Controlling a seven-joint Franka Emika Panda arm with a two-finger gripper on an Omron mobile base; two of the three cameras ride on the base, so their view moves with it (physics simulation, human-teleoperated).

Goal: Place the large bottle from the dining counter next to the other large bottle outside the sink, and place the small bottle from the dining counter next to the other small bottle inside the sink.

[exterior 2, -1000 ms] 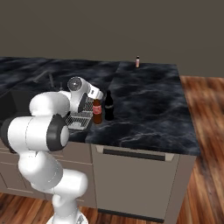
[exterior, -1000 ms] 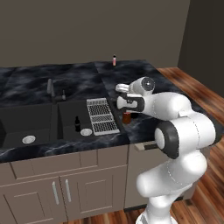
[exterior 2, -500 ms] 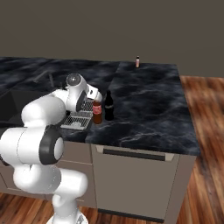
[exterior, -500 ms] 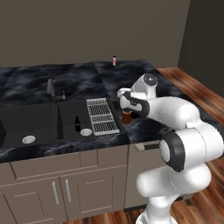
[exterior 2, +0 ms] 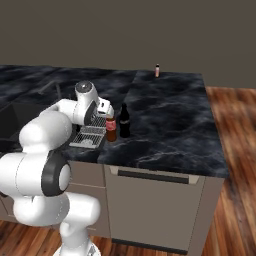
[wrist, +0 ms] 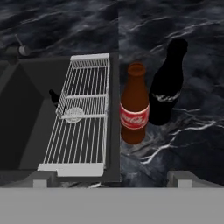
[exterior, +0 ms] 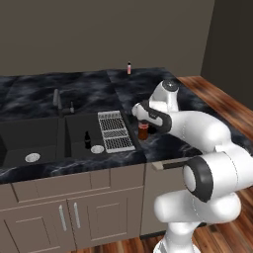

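Beside the sink (exterior: 49, 138), the brown bottle (wrist: 134, 105) stands upright just by the black bottle (wrist: 168, 83) — the gripper (wrist: 109, 177), spread wide and empty, should lift straight off and fetch the pink bottle (exterior 2: 157, 70).

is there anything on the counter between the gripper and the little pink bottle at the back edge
Nothing visible stands in the way. The gripper hangs by the brown bottle and the black bottle beside the sink. From there to the pink bottle, the marble counter shows bare in both base views.
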